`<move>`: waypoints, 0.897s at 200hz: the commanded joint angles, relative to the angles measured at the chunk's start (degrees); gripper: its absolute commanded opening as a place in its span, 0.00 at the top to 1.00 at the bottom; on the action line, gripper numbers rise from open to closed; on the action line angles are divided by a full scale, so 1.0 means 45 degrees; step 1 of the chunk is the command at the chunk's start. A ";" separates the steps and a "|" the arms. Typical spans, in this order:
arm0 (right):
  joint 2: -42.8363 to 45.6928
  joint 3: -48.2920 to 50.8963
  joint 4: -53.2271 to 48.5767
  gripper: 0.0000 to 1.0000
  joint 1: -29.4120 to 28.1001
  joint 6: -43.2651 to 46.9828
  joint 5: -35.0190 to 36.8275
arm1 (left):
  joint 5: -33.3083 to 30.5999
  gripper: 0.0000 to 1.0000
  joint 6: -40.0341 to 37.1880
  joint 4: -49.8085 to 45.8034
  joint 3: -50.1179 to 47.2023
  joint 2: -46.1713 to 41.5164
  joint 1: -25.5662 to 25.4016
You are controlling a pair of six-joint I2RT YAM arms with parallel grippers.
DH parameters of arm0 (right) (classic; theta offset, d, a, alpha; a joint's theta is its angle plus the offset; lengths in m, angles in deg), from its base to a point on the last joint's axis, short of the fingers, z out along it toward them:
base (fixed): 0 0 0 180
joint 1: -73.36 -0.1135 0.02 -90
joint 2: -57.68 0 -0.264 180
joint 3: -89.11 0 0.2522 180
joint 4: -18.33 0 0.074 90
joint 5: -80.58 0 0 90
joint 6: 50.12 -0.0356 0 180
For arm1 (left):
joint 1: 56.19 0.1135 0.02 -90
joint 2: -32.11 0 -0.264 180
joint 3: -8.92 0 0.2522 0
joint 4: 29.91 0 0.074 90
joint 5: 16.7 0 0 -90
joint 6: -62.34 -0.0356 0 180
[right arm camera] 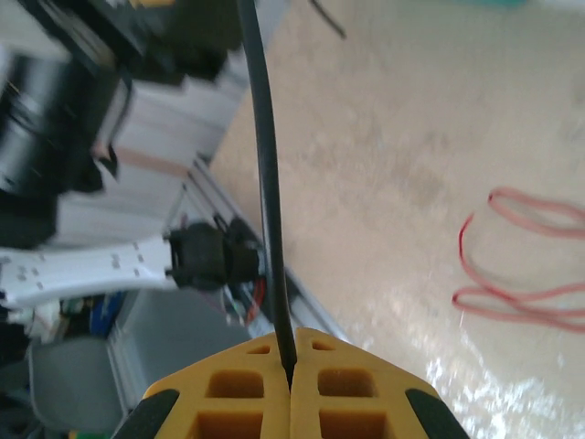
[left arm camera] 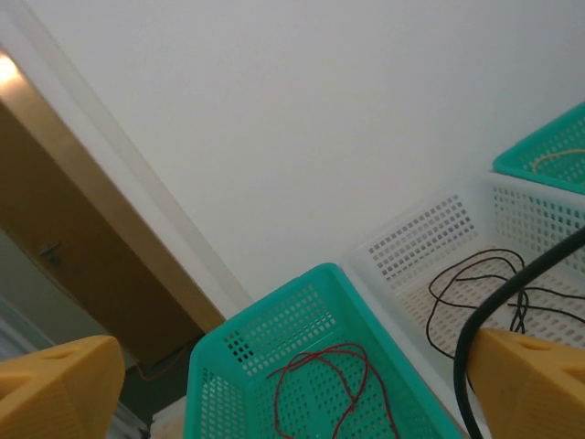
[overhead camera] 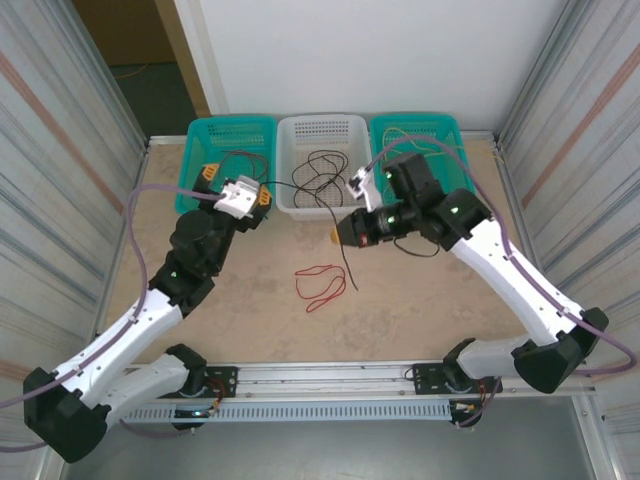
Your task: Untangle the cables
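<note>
Top external: left tool (overhead camera: 236,186) sits at the near rim of the left teal basket (overhead camera: 200,135), fingers wide apart, with a red cable (left arm camera: 315,375) lying in that basket. Black cables (overhead camera: 320,170) lie in the white basket (overhead camera: 322,125) and a yellow cable (left arm camera: 558,157) in the right teal basket (overhead camera: 445,125). On the desk (overhead camera: 420,300) between the arms lies a loose red cable (overhead camera: 320,285). Just right of it, the right tool (overhead camera: 338,236) is pressed together on a black cable (overhead camera: 347,268), which drops toward the desk.
</note>
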 commanded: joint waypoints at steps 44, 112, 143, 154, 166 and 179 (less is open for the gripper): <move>-0.2383 -0.3794 0.2213 1.00 0.1352 0.0290 0.1921 | 0.3036 0.01 1.0414 -0.6585 0.1642 -0.2731 0.2423; -0.7854 -1.0308 0.0652 1.00 0.1766 0.2083 0.4332 | 0.5557 0.02 1.3307 -0.9349 0.1784 -0.3147 0.3071; -1.0312 -1.3275 -0.0664 1.00 0.1848 0.2682 0.5687 | 0.5918 0.22 1.4785 -0.9567 0.1427 -0.3009 0.3116; -1.0792 -1.3585 -0.0796 1.00 0.1869 0.2787 0.6199 | 0.6105 0.22 1.5067 -0.9869 0.1473 -0.2808 0.3120; -1.1101 -1.3570 -0.0765 1.00 0.1908 0.2867 0.6467 | 0.6363 0.23 1.5284 -1.0200 0.1556 -0.2495 0.3110; -1.1515 -1.3551 -0.0889 1.00 0.1910 0.2944 0.6543 | 0.6646 0.25 1.5464 -1.0587 0.1613 -0.2104 0.3115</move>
